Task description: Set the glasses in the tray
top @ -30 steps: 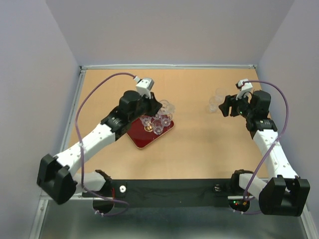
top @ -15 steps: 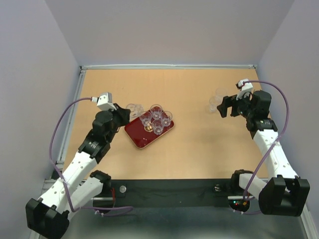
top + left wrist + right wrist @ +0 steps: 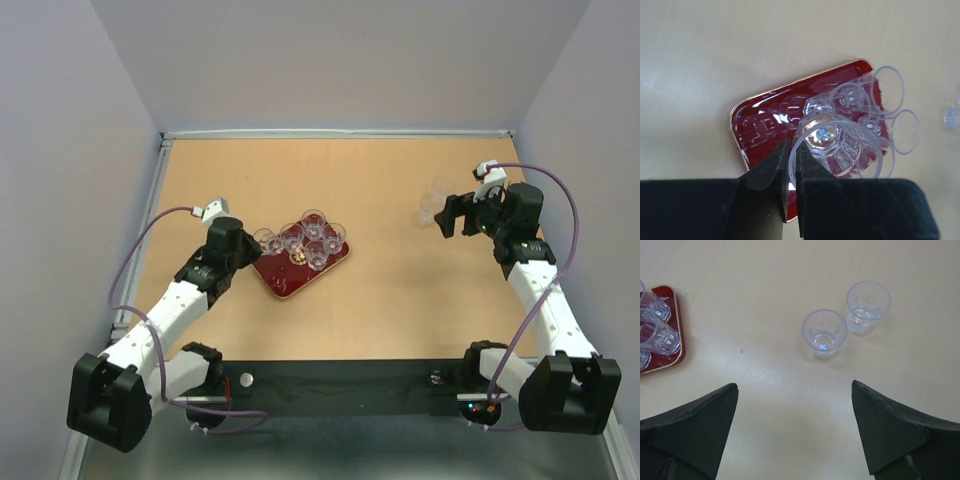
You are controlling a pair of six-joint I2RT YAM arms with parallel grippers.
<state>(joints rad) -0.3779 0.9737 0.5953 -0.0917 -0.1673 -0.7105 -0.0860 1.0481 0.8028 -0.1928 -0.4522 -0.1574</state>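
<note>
probably a lab: plain grey walls (image 3: 350,60) close in a light wooden table (image 3: 400,300).

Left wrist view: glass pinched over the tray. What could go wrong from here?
The left gripper grips only one wall of the held glass, so it may tip on release. The other glasses crowd the tray right beside it, and lowering could knock them.
</note>
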